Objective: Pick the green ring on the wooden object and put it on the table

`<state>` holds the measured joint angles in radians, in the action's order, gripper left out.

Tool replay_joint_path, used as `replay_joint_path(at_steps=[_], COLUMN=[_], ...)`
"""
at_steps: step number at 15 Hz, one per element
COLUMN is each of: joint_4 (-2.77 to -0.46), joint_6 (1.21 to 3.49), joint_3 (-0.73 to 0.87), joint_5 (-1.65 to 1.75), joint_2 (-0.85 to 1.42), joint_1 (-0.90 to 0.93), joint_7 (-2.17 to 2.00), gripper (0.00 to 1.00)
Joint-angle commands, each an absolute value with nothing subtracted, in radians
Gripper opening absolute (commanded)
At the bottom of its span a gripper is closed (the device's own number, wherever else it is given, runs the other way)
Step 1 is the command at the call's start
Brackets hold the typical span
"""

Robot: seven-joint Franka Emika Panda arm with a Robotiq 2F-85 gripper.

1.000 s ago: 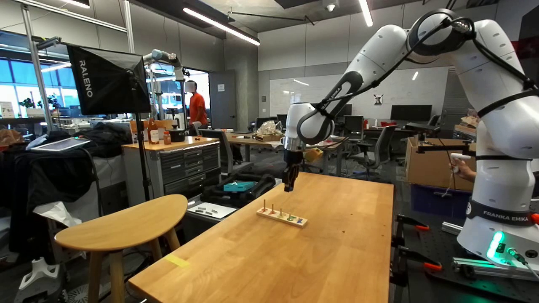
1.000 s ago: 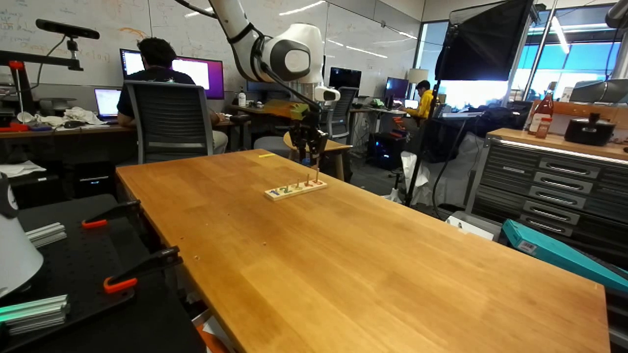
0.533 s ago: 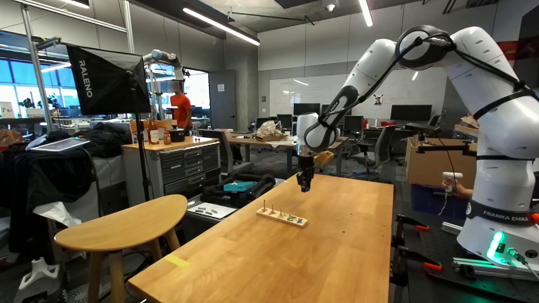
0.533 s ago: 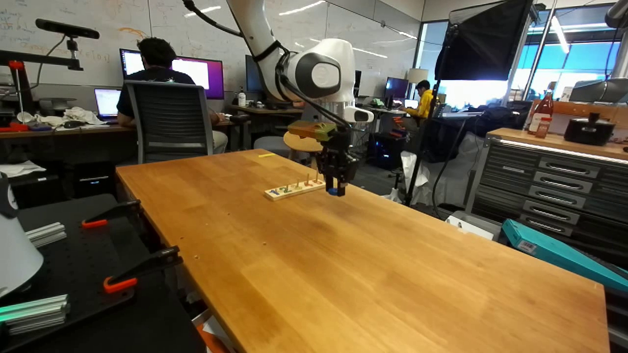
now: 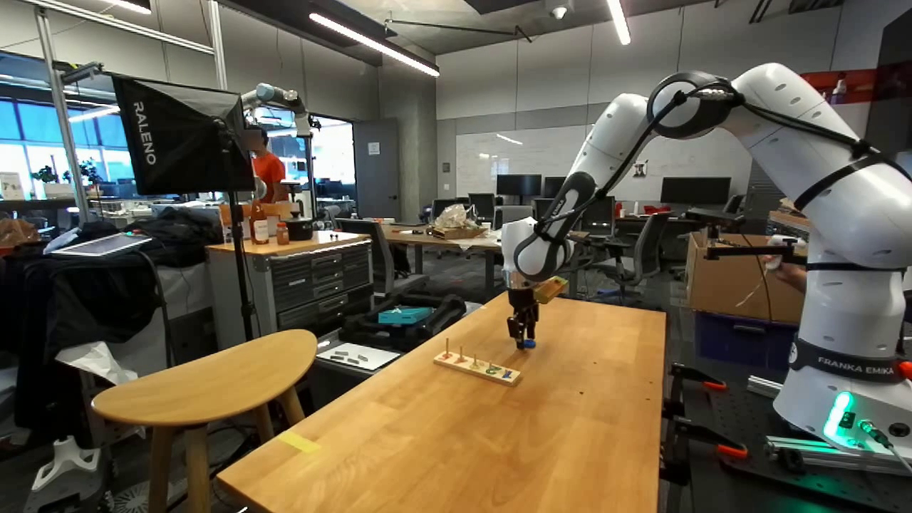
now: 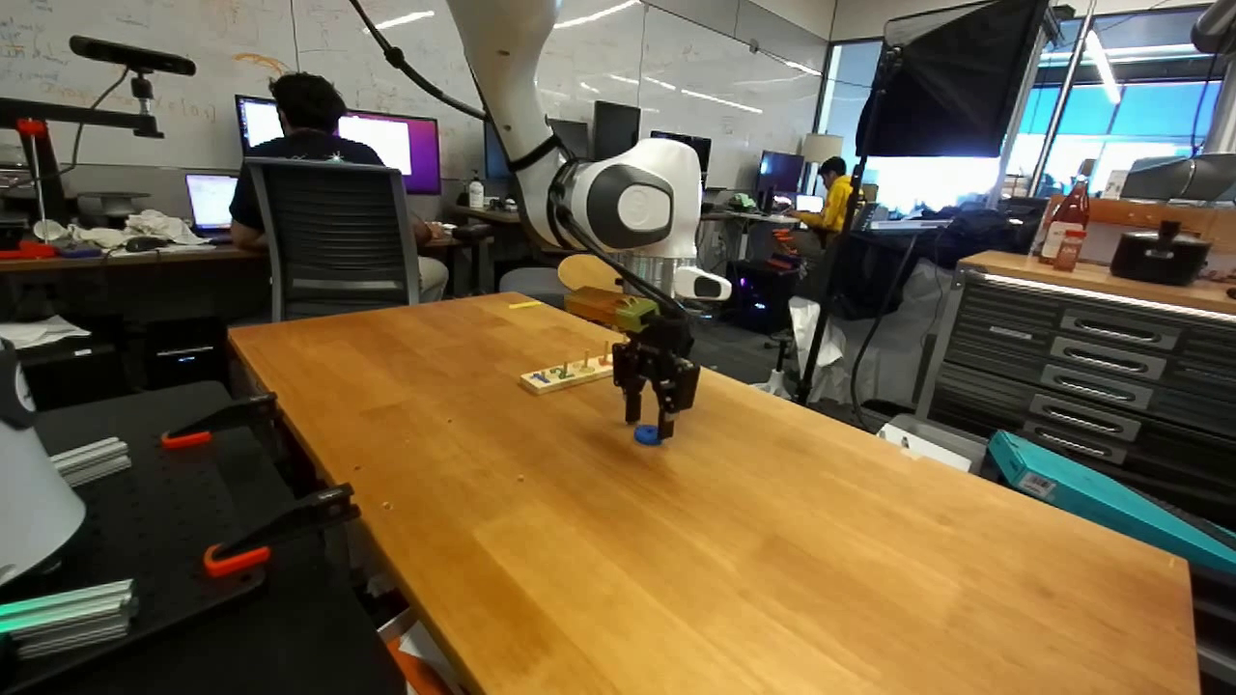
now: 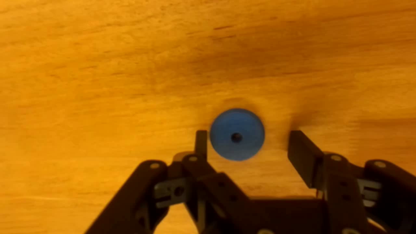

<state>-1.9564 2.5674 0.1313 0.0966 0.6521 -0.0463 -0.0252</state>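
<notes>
The pale wooden object (image 5: 477, 368), a flat strip with upright pegs and coloured marks, lies on the table (image 5: 570, 427). It also shows in an exterior view (image 6: 565, 376), partly hidden behind the gripper. No green ring shows; one mark on the strip is green. A blue ring (image 7: 236, 123) with a small centre hole lies flat on the table beside the strip; it shows in both exterior views (image 5: 529, 344) (image 6: 648, 436). My gripper (image 7: 248, 131) is open and low over the table, its fingers either side of the blue ring. The ring is nearer the left finger in the wrist view.
A rounded stool (image 5: 206, 377) stands beside the table's long edge. Black clamps with orange tips (image 6: 237, 560) grip the opposite edge near the robot base. Yellow tape (image 5: 300, 442) marks a table corner. A softbox light (image 5: 185, 135) stands beyond the table.
My gripper has moved down to the table beside the wooden strip. It held the blue ring half a second ago; now its fingers have opened and the ring lies on the table.
</notes>
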Motion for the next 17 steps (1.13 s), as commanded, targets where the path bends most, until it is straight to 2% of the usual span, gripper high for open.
replay_joint_path(at_steps=[1,5,12,13,17], joint_4=[-1.982,-2.010,-2.045,-1.993,-2.031], joint_6=[2.475,2.357,1.938,2.005,1.944], joint_3=[0.092,0.036,0.030,0.020,0.024], joint_5=[0.112,0.106,0.116,0.101,0.100], joint_2=[0.508,0.343,0.023,0.122,0.031], joint_1=[-0.008,0.020,0.010,0.014,0.005], joint_7=[-0.006,0.034,0.024,0.010,0.016], gripper=[0.99,1.00,1.00,1.00,1.00])
